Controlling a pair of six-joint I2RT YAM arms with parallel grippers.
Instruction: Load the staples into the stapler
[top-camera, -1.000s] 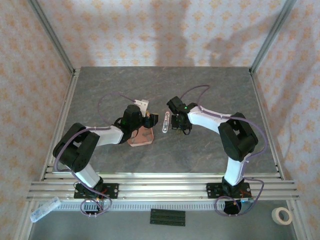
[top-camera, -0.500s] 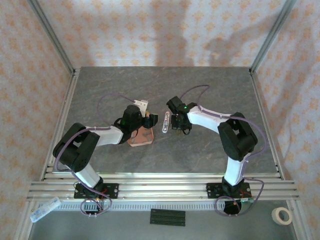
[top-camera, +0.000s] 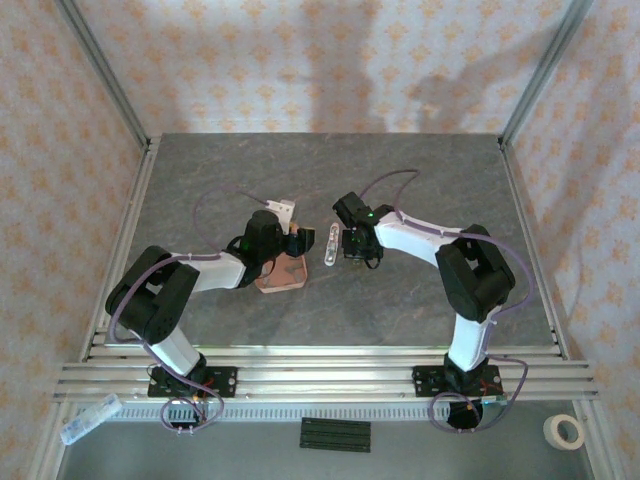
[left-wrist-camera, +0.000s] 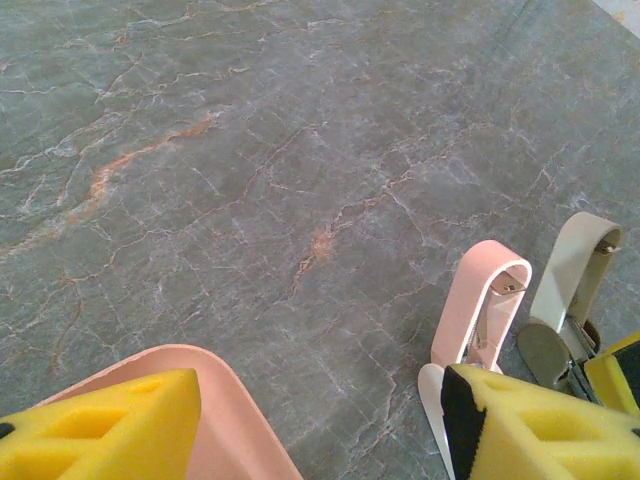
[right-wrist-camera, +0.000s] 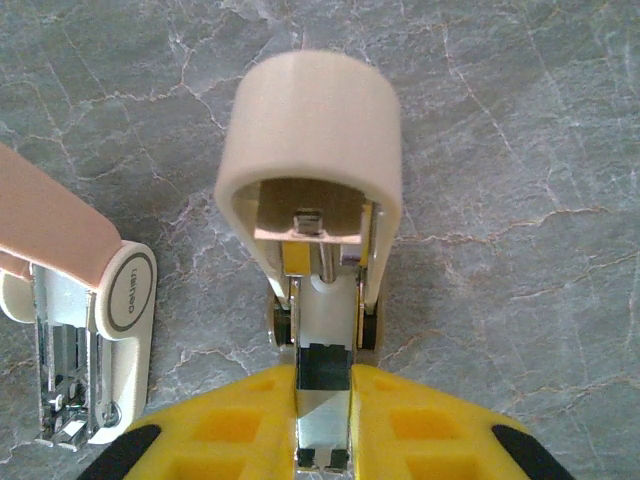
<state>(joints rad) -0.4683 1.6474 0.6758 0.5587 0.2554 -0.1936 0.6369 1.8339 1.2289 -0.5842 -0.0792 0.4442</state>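
This looks like a robotics lab test cell. A grey marble-look table (top-camera: 250, 170) sits inside an aluminium frame (top-camera: 100, 72) with patterned backdrop walls (top-camera: 300, 60), and a left arm (top-camera: 215, 270) and right arm (top-camera: 410, 238) are bolted to aluminium rails (top-camera: 330, 372) at its near edge.
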